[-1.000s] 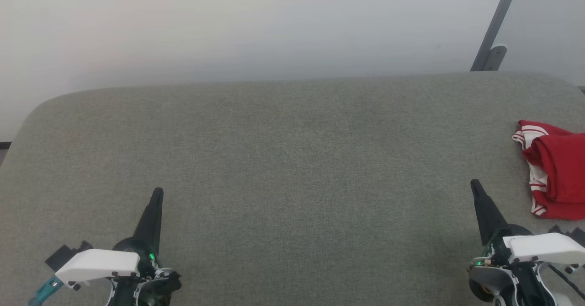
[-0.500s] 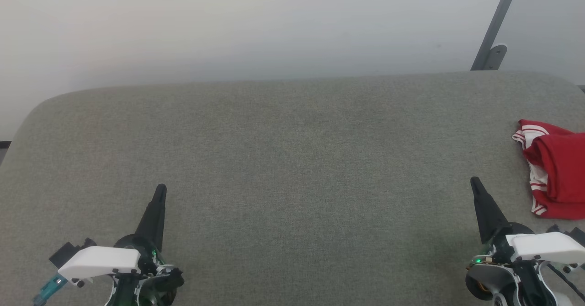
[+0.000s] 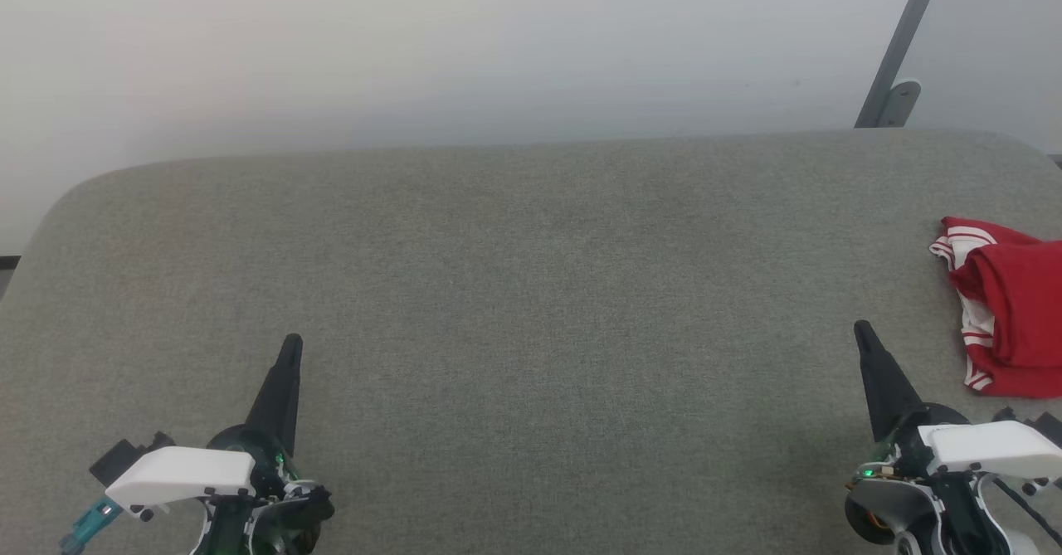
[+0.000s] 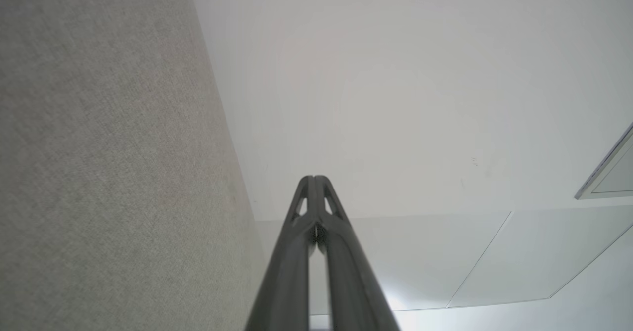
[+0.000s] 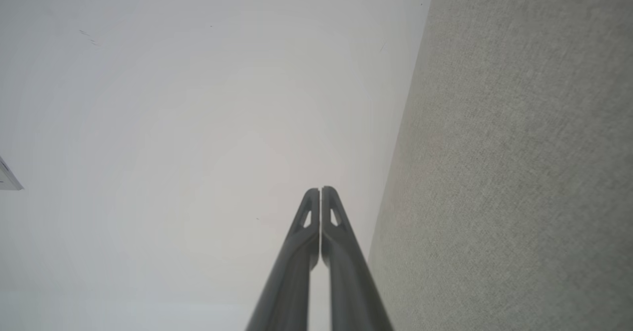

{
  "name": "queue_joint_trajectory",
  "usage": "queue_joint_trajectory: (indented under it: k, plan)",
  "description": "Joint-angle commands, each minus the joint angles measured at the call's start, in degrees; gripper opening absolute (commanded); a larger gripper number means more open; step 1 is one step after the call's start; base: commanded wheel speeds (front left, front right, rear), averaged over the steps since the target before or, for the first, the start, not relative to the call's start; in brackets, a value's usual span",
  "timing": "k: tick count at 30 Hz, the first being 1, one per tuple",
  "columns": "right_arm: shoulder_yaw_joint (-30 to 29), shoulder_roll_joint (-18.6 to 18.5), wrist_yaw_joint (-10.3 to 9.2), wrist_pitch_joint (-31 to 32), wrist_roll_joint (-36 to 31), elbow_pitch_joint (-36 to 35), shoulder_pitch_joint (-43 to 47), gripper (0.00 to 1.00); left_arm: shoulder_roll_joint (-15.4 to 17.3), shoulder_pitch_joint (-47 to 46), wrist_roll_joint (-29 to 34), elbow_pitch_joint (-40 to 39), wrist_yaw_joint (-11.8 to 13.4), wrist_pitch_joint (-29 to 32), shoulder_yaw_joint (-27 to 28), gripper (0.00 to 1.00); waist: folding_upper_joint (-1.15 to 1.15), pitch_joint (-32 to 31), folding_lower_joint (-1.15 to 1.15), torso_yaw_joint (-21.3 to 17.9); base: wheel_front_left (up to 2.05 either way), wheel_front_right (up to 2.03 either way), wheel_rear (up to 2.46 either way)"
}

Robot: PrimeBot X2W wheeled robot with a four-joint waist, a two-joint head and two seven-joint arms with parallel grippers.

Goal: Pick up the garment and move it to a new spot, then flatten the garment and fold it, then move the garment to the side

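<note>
The garment (image 3: 1008,314) lies in a folded bundle at the right edge of the head view, which cuts off its far side. It is mostly red, with red-and-white striped trim showing along its left side. It rests on the grey pad (image 3: 531,289), toward the pad's right end and about midway between the near and far edges.

The right gripper (image 3: 863,333) is the closest thing to it, near its lower left corner but apart from the cloth. Its tip points up the view and leans slightly left. The jaws are pressed together and hold nothing. In the right wrist view the gripper (image 5: 320,190) shows its two fingers (image 5: 346,281) meeting along their tips, with the pad down the right side and the pale wall (image 5: 173,123) behind.

The left gripper (image 3: 290,343) sits well apart from the garment, at the lower left of the head view over bare pad (its tip leans slightly right). Its jaws are closed too, with nothing between them. In the left wrist view the gripper (image 4: 314,178) has its fingers (image 4: 287,281) touching at the tips, with the pad on the left.

Beyond the pad's far edge stands the wall (image 3: 415,41), and a grey strut (image 3: 900,49) slants up it at the upper right
</note>
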Motion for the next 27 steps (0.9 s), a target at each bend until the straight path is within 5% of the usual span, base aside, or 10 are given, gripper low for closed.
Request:
queue_joint_trajectory:
  k: [1,27]
  plan:
    - [0.0,0.2,0.02,0.2,0.2,-0.2,-0.3,0.00,-0.1,-0.7,-0.2,0.0,-0.2,0.2,0.0,0.00,0.00,0.0,0.00,0.0,0.00,0.00,0.00]
    - [0.0,0.2,0.02,0.1,0.2,-0.2,-0.3,0.00,-0.1,-0.7,-0.2,0.0,-0.2,0.2,0.0,0.00,0.00,0.0,0.00,0.0,0.00,0.00,0.00]
